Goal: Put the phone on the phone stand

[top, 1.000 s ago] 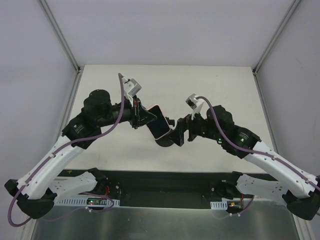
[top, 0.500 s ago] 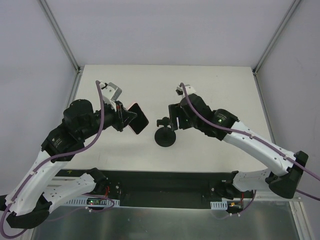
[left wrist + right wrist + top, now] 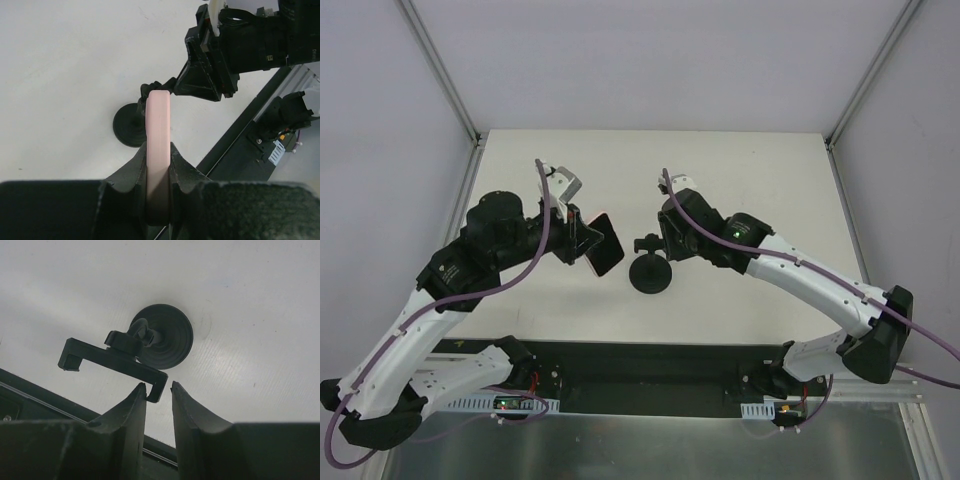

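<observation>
The left gripper [image 3: 582, 240] has the phone [image 3: 159, 145] clamped edge-on. Its jaws pinch the two flat faces, and the pale pink case edge runs straight out ahead from between the fingertips. Held that way, the slab is up off the table [image 3: 750, 170] with its free end leading, which looks like the sensible way to feed it into a holder rather than lay it flat.

Ahead of those jaws, and a little to one side in the left wrist view, stands the phone stand [image 3: 650, 272]: round base down on the table, post up, clamp bar on top. Phone and stand are near but apart, so nothing is seated yet.

Over to the right gripper [image 3: 159, 390]. Its jaws are drawn close with only a narrow slot between them, and the hooked end of the stand's clamp bar sits right at the mouth of that slot. Whether the fingertips actually press on the hook cannot be told, as a sliver of light shows on one side. The likely reason for being there is to steady or turn the holder so it faces the phone, since a light stand could tip or swivel under a push.

The count: one phone, one stand, two grippers, each busy with its own thing. The placing itself is not yet done.
</observation>
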{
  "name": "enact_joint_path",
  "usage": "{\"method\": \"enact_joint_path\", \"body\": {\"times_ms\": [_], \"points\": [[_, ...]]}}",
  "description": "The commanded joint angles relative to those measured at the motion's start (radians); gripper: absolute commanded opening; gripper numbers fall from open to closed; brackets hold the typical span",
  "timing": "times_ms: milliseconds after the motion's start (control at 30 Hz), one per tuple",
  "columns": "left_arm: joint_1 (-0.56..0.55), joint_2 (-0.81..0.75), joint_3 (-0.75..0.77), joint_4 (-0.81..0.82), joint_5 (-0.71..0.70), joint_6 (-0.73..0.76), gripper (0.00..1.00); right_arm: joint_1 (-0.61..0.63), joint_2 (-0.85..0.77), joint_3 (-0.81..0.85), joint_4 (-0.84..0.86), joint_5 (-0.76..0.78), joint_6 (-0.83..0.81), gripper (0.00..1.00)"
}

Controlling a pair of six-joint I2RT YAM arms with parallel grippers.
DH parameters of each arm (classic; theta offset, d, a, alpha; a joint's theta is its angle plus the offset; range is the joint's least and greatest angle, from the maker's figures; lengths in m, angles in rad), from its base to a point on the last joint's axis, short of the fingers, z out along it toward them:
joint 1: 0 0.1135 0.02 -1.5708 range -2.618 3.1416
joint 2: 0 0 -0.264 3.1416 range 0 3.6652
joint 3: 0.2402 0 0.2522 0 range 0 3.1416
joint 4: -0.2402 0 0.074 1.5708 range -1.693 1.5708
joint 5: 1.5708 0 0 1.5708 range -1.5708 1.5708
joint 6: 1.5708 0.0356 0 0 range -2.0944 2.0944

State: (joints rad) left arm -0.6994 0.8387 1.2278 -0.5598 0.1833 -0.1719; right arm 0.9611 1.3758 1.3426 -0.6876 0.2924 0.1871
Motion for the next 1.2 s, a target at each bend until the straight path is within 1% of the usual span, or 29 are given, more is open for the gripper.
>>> {"method": "enact_joint_path", "body": {"times_ms": [0,33,133,167,233,267,300,400,433,500,533,567,600,633,667,733,833,867,1000,1167], "points": [[-0.002,0.037,0.015,0.144,0.131,0.044,0.00,0.005,0.025,0.044,0.002,0.016,-0.005,0.28],[0.000,0.048,0.018,0.159,0.143,0.049,0.00,0.007,0.032,0.044,0.005,0.014,-0.005,0.27],[0.000,0.088,0.033,0.182,0.171,0.066,0.00,0.002,0.035,0.040,0.014,0.016,-0.015,0.22],[0.000,0.095,0.036,0.199,0.173,0.066,0.00,0.002,0.034,0.032,0.017,0.014,-0.021,0.16],[0.000,0.114,0.039,0.219,0.197,0.069,0.00,-0.002,0.031,0.029,0.026,0.002,-0.031,0.10],[-0.002,0.117,0.038,0.237,0.211,0.071,0.00,-0.004,0.031,0.030,0.026,0.001,-0.038,0.03],[0.000,0.123,0.033,0.244,0.222,0.081,0.00,-0.005,0.026,0.030,0.023,0.002,-0.052,0.01],[0.000,0.122,0.004,0.290,0.313,0.119,0.00,-0.013,0.013,0.026,0.022,-0.021,-0.101,0.01],[0.003,0.120,-0.004,0.303,0.426,0.136,0.00,-0.019,0.008,0.023,0.025,-0.030,-0.116,0.01],[0.003,0.114,-0.036,0.354,0.574,0.187,0.00,-0.047,-0.004,0.004,0.034,-0.117,-0.171,0.01],[0.003,0.112,-0.047,0.374,0.687,0.198,0.00,-0.056,-0.010,-0.006,0.052,-0.143,-0.179,0.01],[0.003,0.112,-0.056,0.389,0.735,0.215,0.00,-0.065,-0.015,-0.014,0.063,-0.166,-0.208,0.01],[0.003,0.111,-0.076,0.431,0.774,0.253,0.00,-0.085,-0.018,-0.020,0.066,-0.226,-0.244,0.00],[0.001,0.111,-0.092,0.458,0.833,0.267,0.00,-0.093,-0.020,-0.025,0.072,-0.257,-0.258,0.01],[0.003,0.120,-0.114,0.486,0.860,0.278,0.00,-0.099,-0.021,-0.028,0.076,-0.316,-0.274,0.01],[0.003,0.146,-0.114,0.498,0.939,0.363,0.00,-0.116,-0.023,-0.031,0.080,-0.358,-0.316,0.01],[0.005,0.233,-0.082,0.506,0.959,0.416,0.00,-0.142,-0.023,-0.039,0.103,-0.449,-0.350,0.01],[0.003,0.288,-0.055,0.505,0.982,0.429,0.00,-0.147,-0.021,-0.037,0.106,-0.482,-0.356,0.01],[0.006,0.430,0.041,0.505,1.068,0.425,0.00,-0.159,-0.021,-0.034,0.106,-0.516,-0.385,0.01],[0.037,0.531,0.096,0.486,1.099,0.448,0.00,-0.183,-0.034,-0.045,0.108,-0.545,-0.396,0.01]]}}
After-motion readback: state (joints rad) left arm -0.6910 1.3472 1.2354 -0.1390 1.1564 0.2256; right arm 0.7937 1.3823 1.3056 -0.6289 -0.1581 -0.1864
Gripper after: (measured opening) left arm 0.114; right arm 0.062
